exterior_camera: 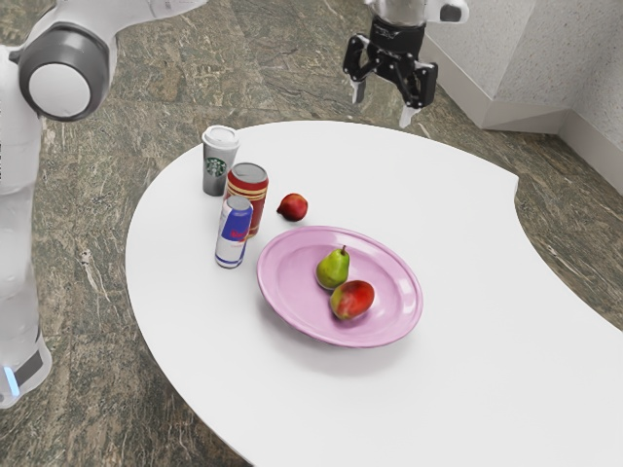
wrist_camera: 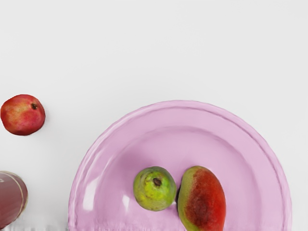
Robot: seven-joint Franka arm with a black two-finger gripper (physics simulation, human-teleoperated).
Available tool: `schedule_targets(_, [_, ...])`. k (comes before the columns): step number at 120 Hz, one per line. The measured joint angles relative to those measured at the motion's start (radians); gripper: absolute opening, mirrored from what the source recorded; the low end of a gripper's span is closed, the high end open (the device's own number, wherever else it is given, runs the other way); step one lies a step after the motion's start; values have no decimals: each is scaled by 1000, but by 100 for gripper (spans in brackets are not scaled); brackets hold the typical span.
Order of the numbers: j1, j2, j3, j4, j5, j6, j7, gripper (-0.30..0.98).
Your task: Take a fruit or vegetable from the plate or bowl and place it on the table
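While the pincer (exterior_camera: 383, 104) hangs released and empty, green pear (exterior_camera: 332, 270) and mango (exterior_camera: 352, 300) well below it, on pink plate (exterior_camera: 397, 284).

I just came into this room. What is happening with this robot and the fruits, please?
The robot arm is handling nothing at this moment: its gripper is in the air, with the jaws apart and empty. A pear and a mango are on the pink plate. A round red fruit lies on the table, near a Red Bull can, a red can and a Starbucks cup.
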Motion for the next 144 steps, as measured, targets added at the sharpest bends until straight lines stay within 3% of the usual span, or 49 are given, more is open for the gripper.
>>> schedule_targets(29, [-14,35,7,-41,-13,56,-270,69])
schedule_targets(36, [-1,10,14,-150,-18,95,-320,69])
schedule_targets(48, [15,-94,17,-480,-49,242,-400,69])
schedule_targets(56, [15,-133,15,-577,-67,325,-452,69])
schedule_targets(103, [-1,-170,7,-804,-90,576,-684,69])
schedule_targets(144, [11,-170,-9,-884,-92,696,-797,69])
